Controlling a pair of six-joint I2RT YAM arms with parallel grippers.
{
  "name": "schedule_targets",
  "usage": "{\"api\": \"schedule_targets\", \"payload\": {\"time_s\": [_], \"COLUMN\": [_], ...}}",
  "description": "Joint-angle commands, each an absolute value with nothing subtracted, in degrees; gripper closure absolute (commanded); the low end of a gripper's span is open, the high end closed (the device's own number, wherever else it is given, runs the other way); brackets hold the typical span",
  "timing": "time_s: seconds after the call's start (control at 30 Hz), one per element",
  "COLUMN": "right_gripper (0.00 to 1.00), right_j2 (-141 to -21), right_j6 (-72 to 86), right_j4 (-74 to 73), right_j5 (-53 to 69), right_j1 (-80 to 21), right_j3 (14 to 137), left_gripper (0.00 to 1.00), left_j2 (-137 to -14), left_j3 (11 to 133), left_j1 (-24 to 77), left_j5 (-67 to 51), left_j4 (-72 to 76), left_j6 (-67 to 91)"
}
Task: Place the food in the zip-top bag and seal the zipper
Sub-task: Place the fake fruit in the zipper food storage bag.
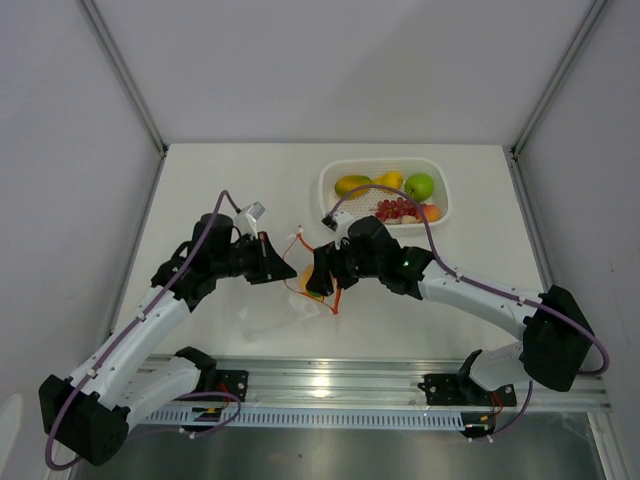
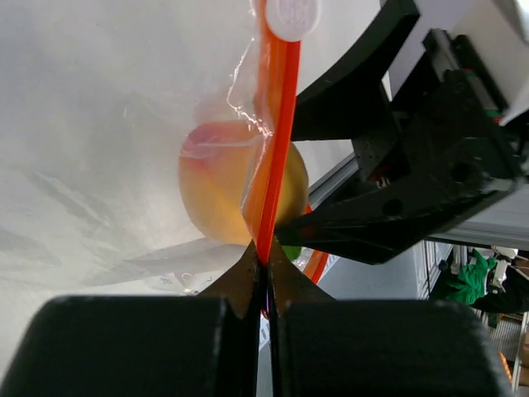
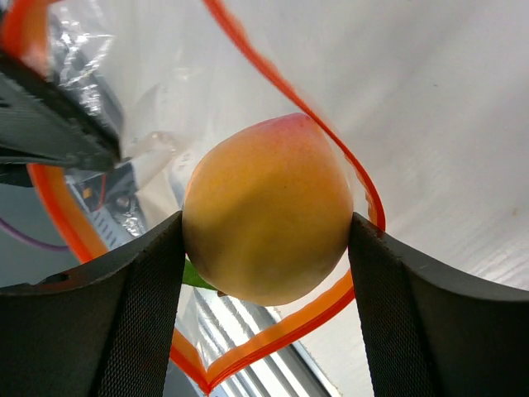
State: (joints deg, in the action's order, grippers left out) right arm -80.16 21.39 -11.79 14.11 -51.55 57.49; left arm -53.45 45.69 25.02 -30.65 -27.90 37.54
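Observation:
My right gripper (image 3: 266, 241) is shut on the orange peach (image 3: 264, 194) and holds it in the open mouth of the clear zip-top bag (image 3: 165, 91). The red-orange zipper (image 3: 366, 192) loops around the peach. My left gripper (image 2: 266, 263) is shut on the zipper strip (image 2: 277, 124) and holds that edge up; the peach (image 2: 216, 194) shows through the plastic. In the top view the two grippers, left (image 1: 278, 264) and right (image 1: 322, 278), meet at the table's middle over the bag (image 1: 272, 318). The green apple (image 1: 419, 186), mango (image 1: 351, 185), a yellow piece (image 1: 389, 180) and the grapes (image 1: 396, 209) lie in the basket.
The white perforated basket (image 1: 330, 178) stands at the back right of the table, just behind my right arm. A metal rail (image 1: 330, 385) runs along the near edge. Grey walls close in the left, right and far sides.

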Motion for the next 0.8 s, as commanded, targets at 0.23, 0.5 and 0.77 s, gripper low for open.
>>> {"api": "schedule_targets", "payload": {"time_s": [0.23, 0.5, 0.77], "right_gripper": [0.93, 0.41, 0.21], "right_j2": [-81.47, -81.57, -78.49], "right_j6": [22.23, 22.68, 22.41], "right_j4": [-9.14, -9.49, -10.98], "right_j5": [12.04, 13.89, 13.36], "right_j1": [-51.77, -51.86, -51.86], "right_j3": [58.8, 59.94, 59.94], "left_gripper": [0.99, 0.99, 0.99], "left_j2": [-52.65, -52.38, -52.56], "left_j3": [48.16, 46.94, 45.97], "left_j1": [25.31, 25.31, 25.31], "left_j5": [-34.28, -33.49, -33.22], "left_j4": [-26.63, -26.19, -25.14], "left_j6": [39.37, 39.64, 39.9]}}
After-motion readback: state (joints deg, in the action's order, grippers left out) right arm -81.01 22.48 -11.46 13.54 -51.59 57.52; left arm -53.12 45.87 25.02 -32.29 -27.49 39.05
